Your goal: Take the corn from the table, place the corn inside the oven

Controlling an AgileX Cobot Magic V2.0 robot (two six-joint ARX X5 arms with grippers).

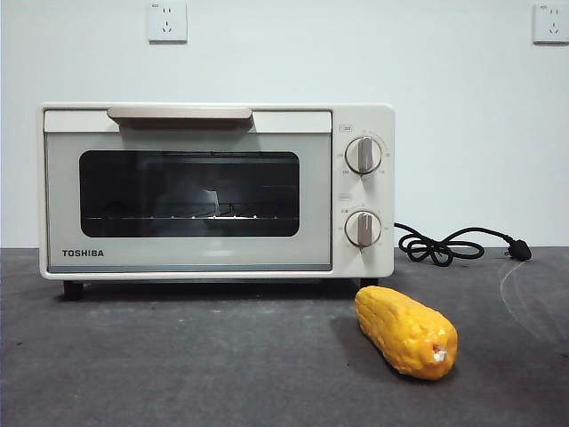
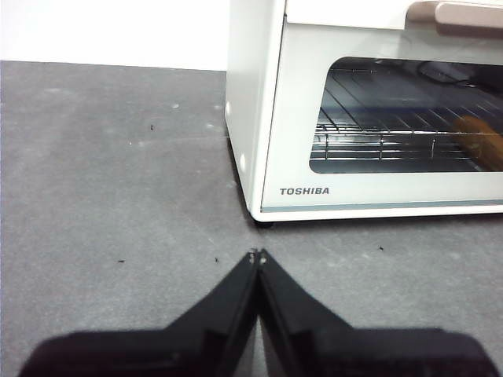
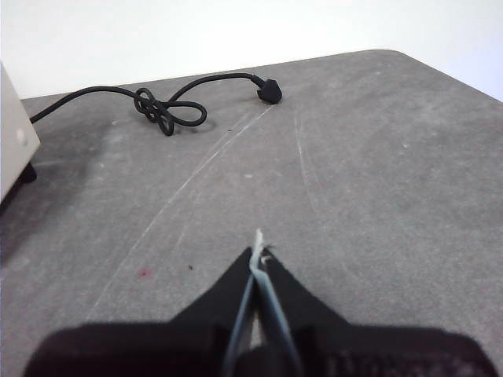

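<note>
Currently both grippers, left gripper (image 2: 256, 256) and right gripper (image 3: 258, 255), are sitting closed and empty; oven (image 1: 216, 189) door needs no opening before grabbing corn (image 1: 405, 331) mid-cob.

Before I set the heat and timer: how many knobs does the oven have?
2, both on the oven front's right side: upper knob, lower knob directly beneath it. None seem hidden.

The right arm's black two-jawed gripper (image 3: 258, 255) hangs over the dark grey felt-like tabletop (image 3: 369, 181), jaws pressed together. Towards the far edge lies a knotted black power cord (image 3: 161, 110), its plug (image 3: 269, 92) apparently flat. The cream oven's corner (image 3: 14, 145) shows.
</note>
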